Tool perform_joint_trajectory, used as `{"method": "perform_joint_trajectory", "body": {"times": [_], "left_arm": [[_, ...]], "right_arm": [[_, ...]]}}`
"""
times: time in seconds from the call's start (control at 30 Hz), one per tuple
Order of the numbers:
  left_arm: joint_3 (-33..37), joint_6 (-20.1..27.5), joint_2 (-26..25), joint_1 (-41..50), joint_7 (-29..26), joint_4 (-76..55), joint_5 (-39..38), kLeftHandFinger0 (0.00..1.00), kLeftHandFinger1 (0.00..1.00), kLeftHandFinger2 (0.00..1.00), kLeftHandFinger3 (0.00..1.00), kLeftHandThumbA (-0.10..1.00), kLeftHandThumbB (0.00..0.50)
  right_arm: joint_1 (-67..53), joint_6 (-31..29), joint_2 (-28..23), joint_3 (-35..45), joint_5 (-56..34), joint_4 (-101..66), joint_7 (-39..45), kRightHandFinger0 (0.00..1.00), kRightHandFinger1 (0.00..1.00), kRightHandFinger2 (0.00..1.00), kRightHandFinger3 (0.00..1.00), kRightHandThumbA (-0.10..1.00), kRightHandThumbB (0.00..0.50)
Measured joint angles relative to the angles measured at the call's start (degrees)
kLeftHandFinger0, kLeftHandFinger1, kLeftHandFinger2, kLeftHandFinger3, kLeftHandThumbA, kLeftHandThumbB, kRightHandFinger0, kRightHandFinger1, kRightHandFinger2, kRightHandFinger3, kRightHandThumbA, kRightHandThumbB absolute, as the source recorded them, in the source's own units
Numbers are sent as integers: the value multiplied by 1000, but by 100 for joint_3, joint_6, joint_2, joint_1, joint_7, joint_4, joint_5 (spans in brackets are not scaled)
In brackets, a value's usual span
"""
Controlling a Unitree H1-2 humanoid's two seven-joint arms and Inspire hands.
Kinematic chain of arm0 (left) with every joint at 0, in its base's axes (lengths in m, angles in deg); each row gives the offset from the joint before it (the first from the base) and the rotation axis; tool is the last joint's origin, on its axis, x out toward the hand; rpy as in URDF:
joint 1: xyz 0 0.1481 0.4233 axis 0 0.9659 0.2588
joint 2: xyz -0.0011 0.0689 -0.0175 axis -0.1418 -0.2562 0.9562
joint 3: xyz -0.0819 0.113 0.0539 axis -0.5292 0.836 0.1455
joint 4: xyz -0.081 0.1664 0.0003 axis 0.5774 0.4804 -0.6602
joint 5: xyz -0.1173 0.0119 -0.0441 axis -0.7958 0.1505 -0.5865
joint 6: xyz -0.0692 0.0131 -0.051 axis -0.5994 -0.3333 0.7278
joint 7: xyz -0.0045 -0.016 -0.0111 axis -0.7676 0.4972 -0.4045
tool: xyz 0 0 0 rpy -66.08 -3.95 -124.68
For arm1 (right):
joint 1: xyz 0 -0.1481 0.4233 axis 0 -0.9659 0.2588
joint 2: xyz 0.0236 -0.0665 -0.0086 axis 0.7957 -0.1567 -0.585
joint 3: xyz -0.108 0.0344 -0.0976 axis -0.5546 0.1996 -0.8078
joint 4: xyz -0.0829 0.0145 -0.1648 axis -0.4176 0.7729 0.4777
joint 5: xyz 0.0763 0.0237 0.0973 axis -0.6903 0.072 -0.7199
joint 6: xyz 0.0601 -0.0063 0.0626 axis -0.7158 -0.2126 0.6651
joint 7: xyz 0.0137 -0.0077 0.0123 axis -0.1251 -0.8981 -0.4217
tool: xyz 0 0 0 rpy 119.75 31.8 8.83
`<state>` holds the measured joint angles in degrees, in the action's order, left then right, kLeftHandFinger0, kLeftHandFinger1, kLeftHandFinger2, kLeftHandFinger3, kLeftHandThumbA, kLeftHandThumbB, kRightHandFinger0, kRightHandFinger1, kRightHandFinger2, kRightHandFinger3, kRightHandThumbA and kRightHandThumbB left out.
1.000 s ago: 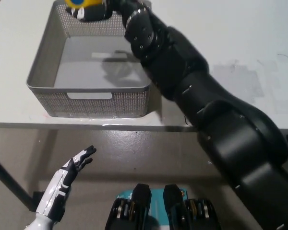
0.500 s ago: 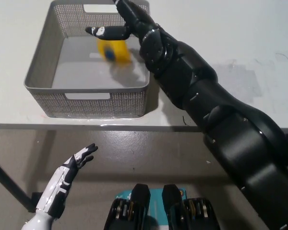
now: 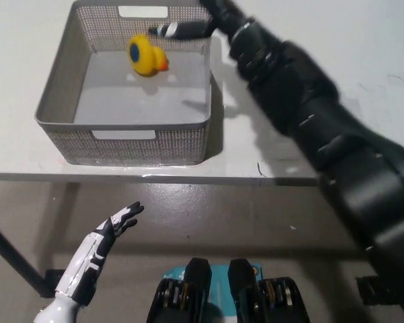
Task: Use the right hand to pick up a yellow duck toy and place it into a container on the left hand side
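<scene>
Nearest the camera, the left robot hand (image 3: 101, 243) is hovering short of the table's (image 3: 310, 40) front edge, in front of the container (image 3: 54, 101), its fingers extended and apart, holding nothing. Beyond it, the container is sitting on the table near that edge. The yellow duck toy (image 3: 145, 55) is lying on the floor of the container toward its far side, so the placing step is looking done. Farthest, the right robot hand (image 3: 209, 20) is hovering over the container's far right corner, just beside the duck but apart from it, one finger stretched toward it, gripping nothing. The next move probably calls for drawing the right arm clear of the container's rim without catching the mesh.
</scene>
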<state>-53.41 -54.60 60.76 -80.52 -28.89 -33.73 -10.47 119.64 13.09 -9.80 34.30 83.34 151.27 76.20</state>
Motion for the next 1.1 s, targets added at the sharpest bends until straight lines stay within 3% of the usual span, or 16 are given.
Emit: {"method": "perform_joint_trajectory", "body": {"times": [0.27, 0.4, 0.53, 0.67, 0.77, 0.83, 0.87, 0.9, 0.97, 1.07, 1.1], "left_arm": [[1, -54, 4, 1, 5, 25, 5, 1000, 1000, 1000, 1000, 1000, 222], [1, -58, 4, 3, 6, 42, 6, 1000, 1000, 1000, 1000, 1000, 238], [2, -61, 6, 6, 7, 49, 6, 1000, 1000, 1000, 1000, 1000, 236], [3, -63, 8, 7, 7, 53, 7, 1000, 1000, 1000, 1000, 1000, 221], [2, -64, 8, 7, 7, 58, 6, 1000, 1000, 1000, 1000, 1000, 206], [2, -64, 8, 8, 7, 59, 6, 1000, 1000, 1000, 1000, 1000, 216], [2, -64, 8, 7, 7, 59, 7, 1000, 1000, 1000, 1000, 1000, 213], [1, -65, 8, 7, 7, 59, 7, 1000, 1000, 1000, 1000, 1000, 215], [0, -67, 8, 6, 7, 59, 6, 1000, 1000, 1000, 1000, 1000, 231], [-4, -68, 7, 1, 7, 59, 3, 1000, 1000, 1000, 1000, 1000, 243], [-9, -68, 7, -1, 7, 59, 1, 1000, 1000, 1000, 1000, 1000, 216]], "right_arm": [[-685, 64, -647, 354, -102, -1771, 86, 1000, 1000, 1000, 1000, 1000, 421], [-1343, 158, -822, 557, -168, -2609, 135, 1000, 1000, 1000, 1000, 1000, 467], [-2059, 254, -941, 756, -249, -3370, 174, 1000, 1000, 1000, 1000, 1000, 451], [-2945, 303, -1015, 894, -339, -4162, 181, 1000, 1000, 1000, 1000, 1000, 390], [-3709, 327, -1018, 930, -381, -4755, 179, 1000, 1000, 1000, 1000, 1000, 421], [-4132, 328, -1003, 930, -403, -5079, 179, 1000, 1000, 1000, 1000, 1000, 415], [-4339, 328, -993, 928, -415, -5236, 179, 1000, 1000, 1000, 1000, 1000, 365], [-4734, 327, -973, 918, -440, -5536, 179, 1000, 1000, 1000, 1000, 1000, 384], [-5243, 323, -941, 896, -470, -5921, 180, 1000, 1000, 1000, 1000, 1000, 361], [-6084, 296, -862, 803, -539, -6553, 184, 1000, 1000, 1000, 1000, 1000, 404], [-6298, 284, -839, 757, -555, -6706, 188, 1000, 1000, 1000, 1000, 1000, 376]]}}
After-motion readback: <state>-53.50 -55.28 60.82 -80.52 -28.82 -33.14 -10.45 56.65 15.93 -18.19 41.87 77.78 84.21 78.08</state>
